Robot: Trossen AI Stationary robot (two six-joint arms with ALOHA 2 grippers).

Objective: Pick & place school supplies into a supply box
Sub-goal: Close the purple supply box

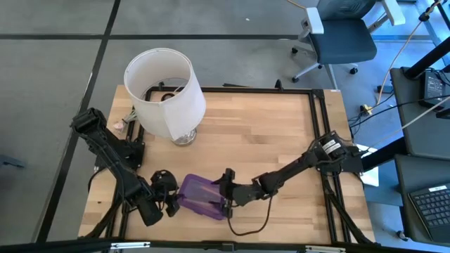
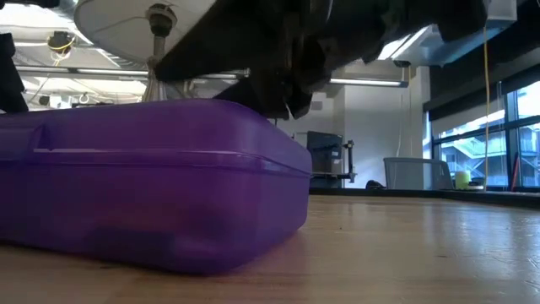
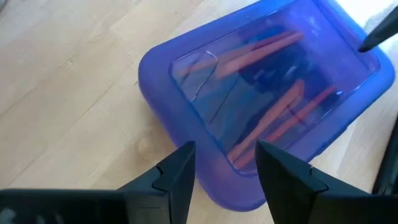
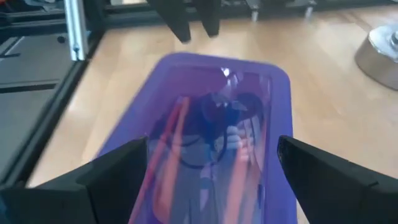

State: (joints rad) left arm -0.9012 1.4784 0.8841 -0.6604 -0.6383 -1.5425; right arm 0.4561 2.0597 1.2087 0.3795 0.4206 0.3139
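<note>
The supply box (image 1: 202,197), translucent purple with its lid down, lies on the wooden table near the front edge. Through the lid (image 3: 267,93) show the school supplies (image 3: 273,112): orange-looking pencils and dark slim items, also seen in the right wrist view (image 4: 205,143). My left gripper (image 1: 169,195) is at the box's left end, open, its fingers (image 3: 180,177) over that end. My right gripper (image 1: 226,191) is at the box's right end, wide open, a finger (image 4: 118,174) on each side of the box (image 4: 211,99). In the low view it hangs dark (image 2: 291,93) just above the lid (image 2: 152,127). My left gripper's open fingers stand above the box's rounded left end (image 3: 211,186), slanting down from the table's left; whether they touch it I cannot tell. My right gripper's open fingers straddle the box's right end (image 4: 205,199), coming nearly level from the right; I cannot tell if they touch.
A big white lampshade (image 1: 165,91) on a metal foot (image 4: 379,50) stands at the table's far left. Bare wood (image 1: 281,140) lies to the right of it and behind the box. A black frame (image 1: 320,119) rims the table; an office chair (image 1: 344,35) stands beyond it.
</note>
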